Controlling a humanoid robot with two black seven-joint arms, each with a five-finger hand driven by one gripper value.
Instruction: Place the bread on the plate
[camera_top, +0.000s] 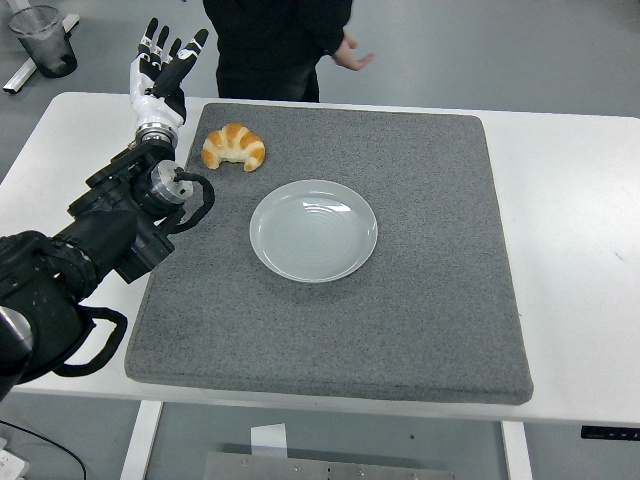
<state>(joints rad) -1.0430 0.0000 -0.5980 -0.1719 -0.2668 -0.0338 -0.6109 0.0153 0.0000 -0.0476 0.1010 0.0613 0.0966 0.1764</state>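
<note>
On white tabletop (580, 200), grey rectangular foam mat (420, 300). Mid-mat, round pale-grey ceramic plate (313, 230), bare inside. Beyond, near far-left corner, golden crescent croissant bread (233, 146), apart from plate. Just left, left robot hand (160, 65) raised, fingers spread, holding nothing. Farther off, dark waste bin on the floor. No readable writing.

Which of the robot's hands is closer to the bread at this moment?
Left. The left hand is raised with its fingers spread, just left of the bread and slightly behind it. The right hand is not in view at all.
</note>
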